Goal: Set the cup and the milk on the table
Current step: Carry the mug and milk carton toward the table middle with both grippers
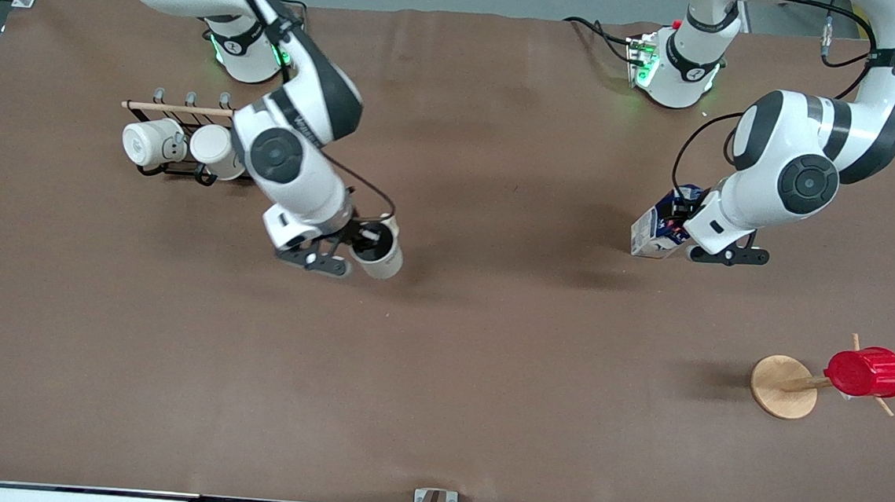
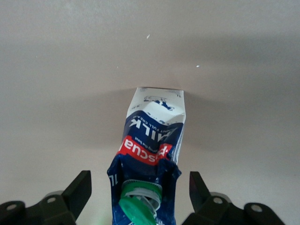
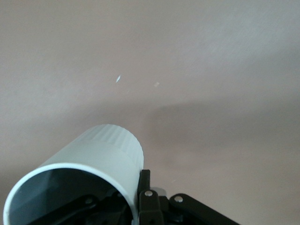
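Observation:
The beige cup [image 1: 379, 252] with a dark inside hangs tilted in my right gripper [image 1: 367, 243] over the table [image 1: 486, 380], near the rack. That gripper is shut on the cup's wall, one finger inside and one outside. In the right wrist view the cup [image 3: 93, 159] fills the lower part, with my right gripper [image 3: 135, 194] at its rim. The blue and white milk carton [image 1: 656, 230] stands on the table toward the left arm's end. My left gripper [image 1: 671, 223] is open around it. In the left wrist view the milk [image 2: 152, 145] sits between the spread fingers [image 2: 79, 187], with a gap on each side.
A black rack [image 1: 177, 171] with two white mugs [image 1: 152, 142] stands toward the right arm's end. A wooden stand [image 1: 783, 386] holding a red ribbed cup [image 1: 867, 372] stands nearer the front camera toward the left arm's end.

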You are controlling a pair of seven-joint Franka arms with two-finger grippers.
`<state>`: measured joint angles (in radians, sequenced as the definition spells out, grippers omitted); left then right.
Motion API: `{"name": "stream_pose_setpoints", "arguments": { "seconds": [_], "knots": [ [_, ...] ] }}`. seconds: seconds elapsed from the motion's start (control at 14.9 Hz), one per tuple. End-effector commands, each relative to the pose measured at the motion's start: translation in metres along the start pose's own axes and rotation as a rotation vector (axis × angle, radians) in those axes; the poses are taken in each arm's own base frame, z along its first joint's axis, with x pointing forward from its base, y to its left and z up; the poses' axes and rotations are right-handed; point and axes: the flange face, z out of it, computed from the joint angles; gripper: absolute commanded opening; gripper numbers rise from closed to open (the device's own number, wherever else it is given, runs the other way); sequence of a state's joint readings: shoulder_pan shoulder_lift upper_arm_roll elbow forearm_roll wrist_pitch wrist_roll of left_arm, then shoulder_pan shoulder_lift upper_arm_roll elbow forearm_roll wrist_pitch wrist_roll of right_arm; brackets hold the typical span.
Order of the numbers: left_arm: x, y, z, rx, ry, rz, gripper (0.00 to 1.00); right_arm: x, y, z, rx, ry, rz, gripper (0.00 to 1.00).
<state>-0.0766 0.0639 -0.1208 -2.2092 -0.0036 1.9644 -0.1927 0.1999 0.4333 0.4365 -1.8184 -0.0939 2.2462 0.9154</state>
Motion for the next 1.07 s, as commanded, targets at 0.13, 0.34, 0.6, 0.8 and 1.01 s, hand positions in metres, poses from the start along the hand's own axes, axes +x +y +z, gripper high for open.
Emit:
{"name": "stream_pose_setpoints", "arguments": {
  "seconds": [0.13, 0.34, 0.6, 0.8, 1.01],
  "knots": [
    [-0.012, -0.002, 0.009, 0.025, -0.011, 0.018, 0.82, -0.036, -0.034, 0.064, -0.009, 0.026, 0.060, 0.01],
    [-0.011, -0.002, 0.007, 0.024, -0.008, 0.018, 0.41, -0.049, -0.042, 0.088, -0.021, 0.015, 0.041, 0.02],
    [-0.007, -0.002, -0.003, 0.021, 0.009, 0.021, 0.12, -0.061, -0.046, 0.101, -0.039, 0.008, 0.009, 0.07],
    [0.003, 0.003, -0.041, 0.016, 0.027, 0.019, 0.11, -0.072, -0.051, 0.110, -0.051, 0.000, -0.016, 0.18],
    [0.022, 0.018, -0.079, -0.001, 0.063, 0.023, 0.11, -0.064, -0.047, 0.107, -0.057, 0.003, -0.008, 0.97]
  ]
}}
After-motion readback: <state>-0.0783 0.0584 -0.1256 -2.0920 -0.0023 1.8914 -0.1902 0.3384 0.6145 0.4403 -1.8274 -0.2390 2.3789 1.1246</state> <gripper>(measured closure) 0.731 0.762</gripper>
